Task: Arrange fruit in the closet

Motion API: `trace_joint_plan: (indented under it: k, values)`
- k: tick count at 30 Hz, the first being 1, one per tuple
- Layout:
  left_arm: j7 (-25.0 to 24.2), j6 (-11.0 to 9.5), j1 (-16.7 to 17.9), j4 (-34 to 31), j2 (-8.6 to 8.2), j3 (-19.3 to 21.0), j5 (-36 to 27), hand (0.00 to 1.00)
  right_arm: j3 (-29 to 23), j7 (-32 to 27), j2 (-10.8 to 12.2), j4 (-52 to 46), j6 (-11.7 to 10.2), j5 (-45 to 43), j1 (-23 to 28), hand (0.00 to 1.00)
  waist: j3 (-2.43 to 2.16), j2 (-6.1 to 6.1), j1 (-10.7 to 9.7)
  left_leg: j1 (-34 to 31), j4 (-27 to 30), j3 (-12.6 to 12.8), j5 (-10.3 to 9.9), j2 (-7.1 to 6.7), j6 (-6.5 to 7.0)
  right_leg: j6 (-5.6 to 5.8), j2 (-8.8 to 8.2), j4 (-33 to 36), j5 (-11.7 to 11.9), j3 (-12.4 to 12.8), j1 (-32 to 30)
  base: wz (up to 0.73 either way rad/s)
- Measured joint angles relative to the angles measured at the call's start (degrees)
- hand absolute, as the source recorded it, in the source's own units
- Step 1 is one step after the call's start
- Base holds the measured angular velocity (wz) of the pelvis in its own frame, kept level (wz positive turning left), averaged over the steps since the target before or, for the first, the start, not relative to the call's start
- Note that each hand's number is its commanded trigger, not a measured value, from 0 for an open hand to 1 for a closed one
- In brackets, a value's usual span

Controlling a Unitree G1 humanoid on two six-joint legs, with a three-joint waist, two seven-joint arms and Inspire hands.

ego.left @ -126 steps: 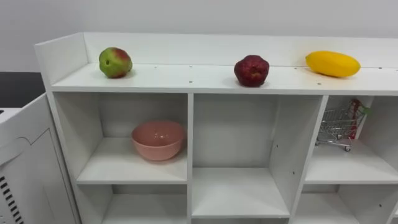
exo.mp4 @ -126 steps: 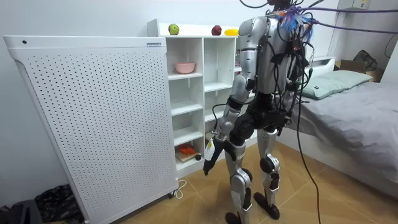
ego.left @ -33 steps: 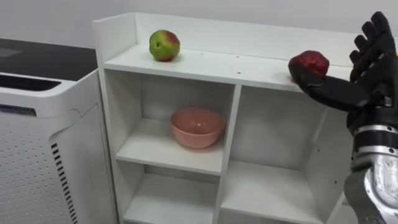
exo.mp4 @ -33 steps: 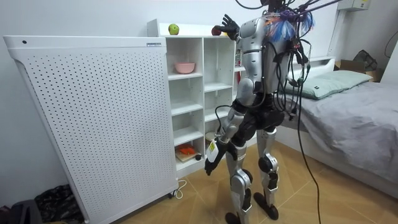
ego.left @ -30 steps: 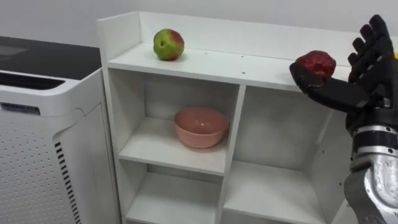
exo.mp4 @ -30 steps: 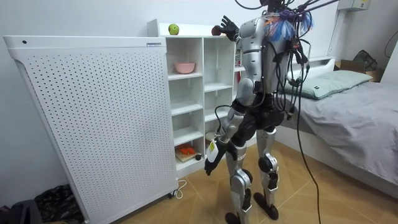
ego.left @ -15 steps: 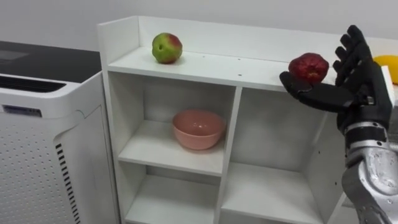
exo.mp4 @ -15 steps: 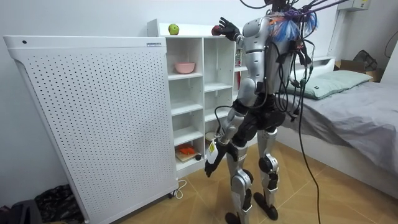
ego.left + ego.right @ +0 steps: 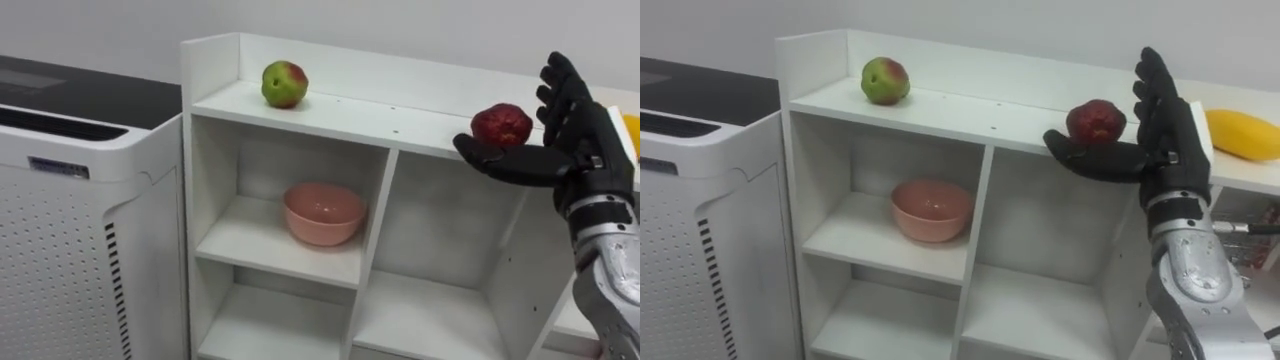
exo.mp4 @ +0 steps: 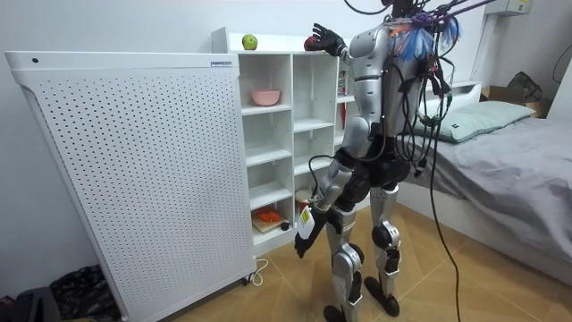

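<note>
A white closet (image 9: pixel 350 112) of open shelves stands in front of me. On its top board lie a green-red apple (image 9: pixel 283 84) at the left, a dark red apple (image 9: pixel 502 125) in the middle and a yellow fruit (image 9: pixel 1243 134) at the right. My right hand (image 9: pixel 582 135) is raised just right of the red apple, open, fingers straight and upright, thumb stretched out along the board's front edge below the apple. In the room view my left hand (image 10: pixel 304 234) hangs low beside my thigh.
A pink bowl (image 9: pixel 323 212) sits in the upper left compartment; the compartments around it are bare. A tall white perforated appliance (image 9: pixel 60 200) stands against the closet's left side. A bed (image 10: pixel 509 143) lies at the room view's right, behind me.
My right arm has come up from out of view to the red apple, and in the last second the hand edged closer to it. The fruits stayed put. The camera swung left.
</note>
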Motion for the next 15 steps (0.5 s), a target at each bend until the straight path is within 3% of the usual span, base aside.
trace_joint_plan:
  k: [3,4,5,6,15]
  values:
    - [0.03,0.12,-0.04,-0.01,0.00,0.00,0.00,0.00,-0.01,0.31,-0.28,-0.07,-0.34,0.04,-0.10,0.73,-0.11,0.11,-0.17,-0.71,0.10,0.04,0.01,-0.01,0.00,0.00,-0.02,0.05,0.00,0.01,-0.77,0.00]
    - [0.04,0.16,-0.09,-0.01,0.01,0.00,0.00,0.00,-0.02,0.39,-0.54,-0.07,-0.30,0.06,-0.12,0.83,-0.11,0.11,-0.17,-0.73,0.10,0.05,0.01,-0.02,0.00,0.00,-0.02,0.05,0.00,0.01,-0.82,0.00]
    - [0.04,0.23,-0.14,-0.02,0.01,0.00,-0.10,0.00,-0.02,0.50,-1.06,-0.05,-0.05,0.36,-0.12,0.84,-0.13,0.07,-0.16,-0.72,0.05,0.05,0.01,-0.03,0.00,0.00,-0.04,0.04,0.00,0.01,-0.80,0.00]
    - [0.04,0.31,-0.14,-0.04,0.01,0.00,-0.18,0.00,-0.03,0.68,-1.22,-0.05,-0.01,0.58,-0.12,1.00,-0.18,-0.01,-0.21,-0.69,0.01,0.05,0.01,-0.04,0.01,0.00,-0.06,0.03,0.00,0.01,-0.81,0.00]
    - [0.10,0.85,-0.72,-0.01,0.03,-0.13,-0.70,0.00,-0.18,1.28,-1.25,2.04,-0.05,0.93,-0.12,1.00,-0.09,-0.34,-0.25,0.33,0.17,0.10,0.03,-0.11,0.05,0.00,-0.15,0.01,0.00,0.00,0.00,0.00]
